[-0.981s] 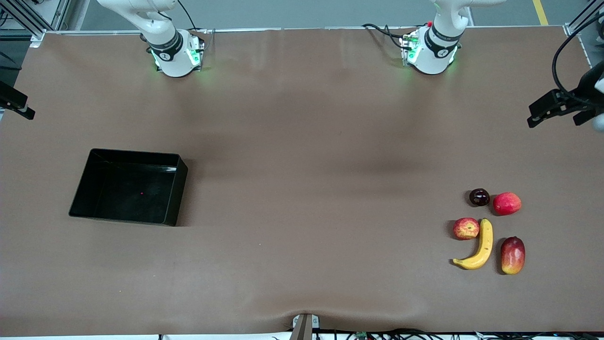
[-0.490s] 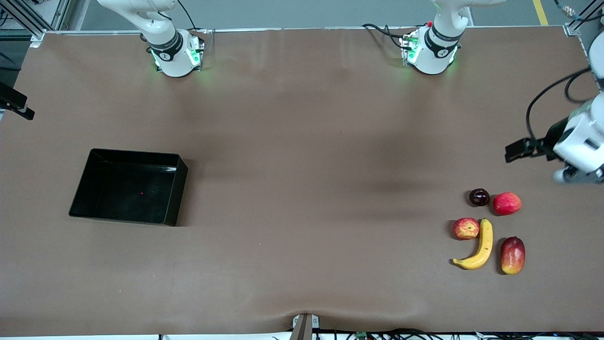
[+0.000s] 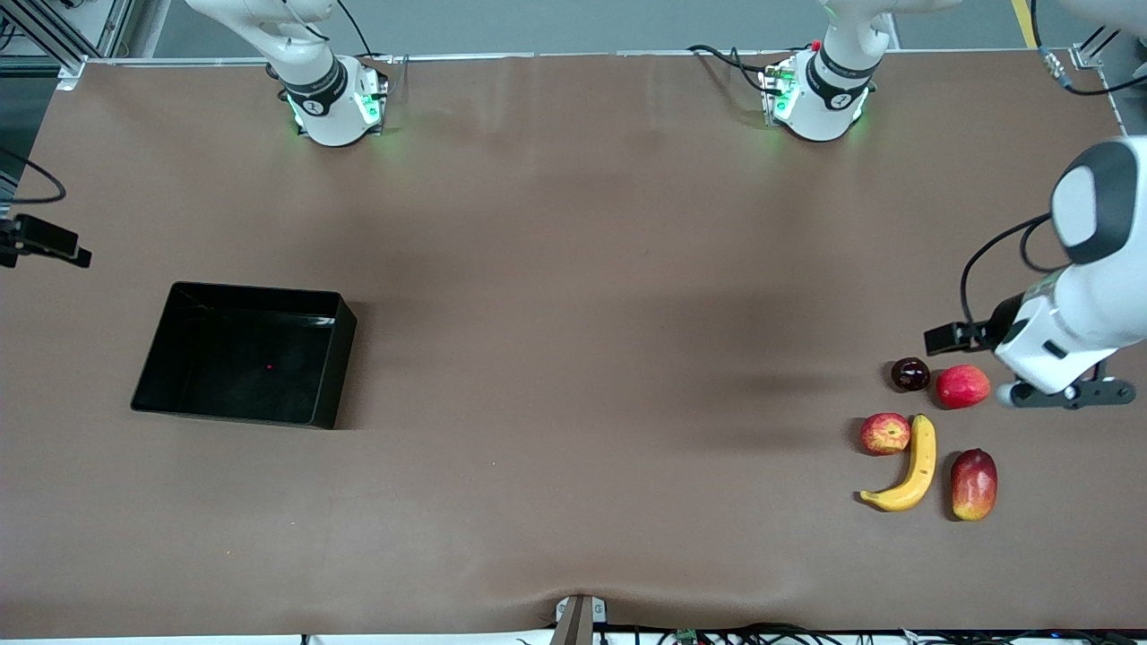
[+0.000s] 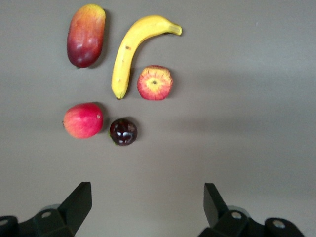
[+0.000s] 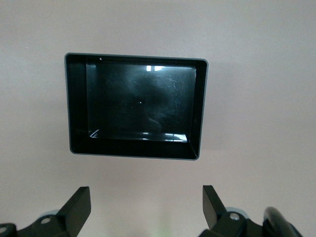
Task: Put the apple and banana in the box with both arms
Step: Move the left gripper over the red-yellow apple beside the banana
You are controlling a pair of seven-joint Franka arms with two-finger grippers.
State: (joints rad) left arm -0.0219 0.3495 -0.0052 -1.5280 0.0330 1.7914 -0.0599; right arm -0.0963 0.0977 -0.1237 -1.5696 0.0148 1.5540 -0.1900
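The apple (image 3: 885,434) lies beside the banana (image 3: 909,466) at the left arm's end of the table. Both show in the left wrist view, the apple (image 4: 154,82) against the banana (image 4: 131,49). My left gripper (image 4: 146,187) is open and empty, over bare table beside the fruit cluster; its hand (image 3: 1066,392) shows next to the pink-red fruit. The black box (image 3: 327,376) stands empty at the right arm's end. My right gripper (image 5: 145,190) is open and empty, over bare table beside the box (image 5: 200,113); only its fingers show in the front view.
A pink-red fruit (image 3: 962,386) and a dark round fruit (image 3: 910,374) lie farther from the front camera than the apple. A red-yellow mango (image 3: 974,484) lies beside the banana. Brown table (image 3: 573,358) stretches between box and fruit.
My left arm has swung in over the table toward the fruit, lower in the front view. My right arm's wrist has come slightly farther in over the table's edge. The fruit and box have not moved.
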